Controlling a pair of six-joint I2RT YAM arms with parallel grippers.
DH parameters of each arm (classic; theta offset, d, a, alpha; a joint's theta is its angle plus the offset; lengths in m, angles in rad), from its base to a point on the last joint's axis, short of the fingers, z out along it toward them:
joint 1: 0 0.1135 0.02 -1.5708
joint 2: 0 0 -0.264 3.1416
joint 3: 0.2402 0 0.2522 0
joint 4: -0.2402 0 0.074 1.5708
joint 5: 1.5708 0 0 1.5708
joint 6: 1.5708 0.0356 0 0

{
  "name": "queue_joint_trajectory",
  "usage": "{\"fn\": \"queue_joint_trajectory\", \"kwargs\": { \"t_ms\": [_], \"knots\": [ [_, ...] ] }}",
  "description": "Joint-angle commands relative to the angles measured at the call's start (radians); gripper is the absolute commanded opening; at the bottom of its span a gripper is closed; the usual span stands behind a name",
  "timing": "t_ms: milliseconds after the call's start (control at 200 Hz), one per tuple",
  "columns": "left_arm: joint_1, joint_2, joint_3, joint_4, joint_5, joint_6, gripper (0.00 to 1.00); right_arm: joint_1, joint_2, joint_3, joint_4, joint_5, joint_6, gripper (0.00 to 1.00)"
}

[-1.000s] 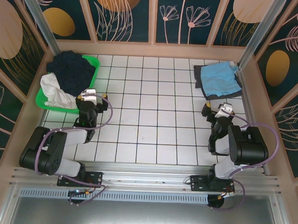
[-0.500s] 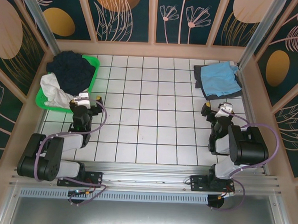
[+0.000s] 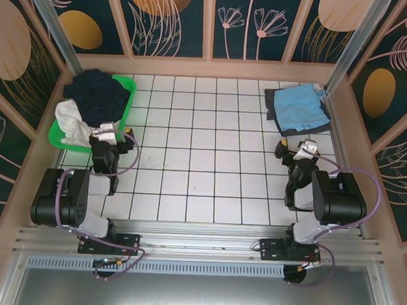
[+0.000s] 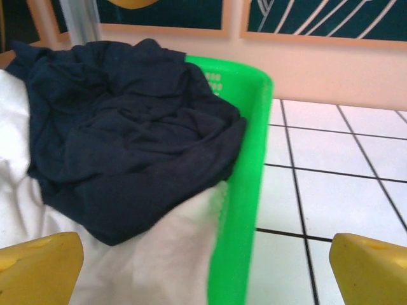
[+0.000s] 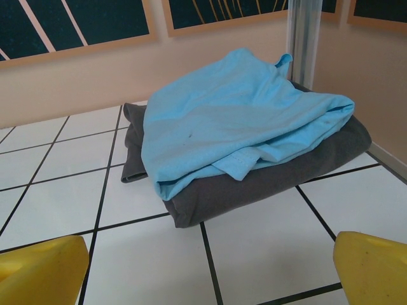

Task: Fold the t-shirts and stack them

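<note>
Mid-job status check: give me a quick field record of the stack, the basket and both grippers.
stack: light blue tee on top of dark grey tee, far right corner
basket: green basket at far left, dark navy garment over white garment
left gripper: open, empty, facing the basket
right gripper: open, empty, facing the stack

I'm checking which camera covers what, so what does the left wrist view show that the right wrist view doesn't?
Left wrist view: a green basket holding a crumpled dark navy garment lying over white cloth.
Right wrist view: a light blue t-shirt folded on top of a dark grey t-shirt, stacked on the tiles.
Both: the white tiled table and an open gripper, the left gripper and the right gripper, each with yellow fingertips at the lower corners.
</note>
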State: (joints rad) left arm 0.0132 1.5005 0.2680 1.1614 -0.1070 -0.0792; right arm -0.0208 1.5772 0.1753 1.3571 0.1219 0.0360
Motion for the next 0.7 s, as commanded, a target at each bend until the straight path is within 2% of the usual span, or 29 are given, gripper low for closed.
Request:
{"fn": "queue_joint_trajectory", "kwargs": {
  "t_ms": [0,696],
  "knots": [
    [0.002,0.015,-0.034,0.107,0.101,0.018,0.99,0.002,-0.012,0.018,0.02,-0.005,0.008,0.99],
    [0.002,0.018,-0.039,0.119,0.101,0.016,0.99,0.002,-0.012,0.02,0.015,-0.008,0.007,0.99]
  ]
}}
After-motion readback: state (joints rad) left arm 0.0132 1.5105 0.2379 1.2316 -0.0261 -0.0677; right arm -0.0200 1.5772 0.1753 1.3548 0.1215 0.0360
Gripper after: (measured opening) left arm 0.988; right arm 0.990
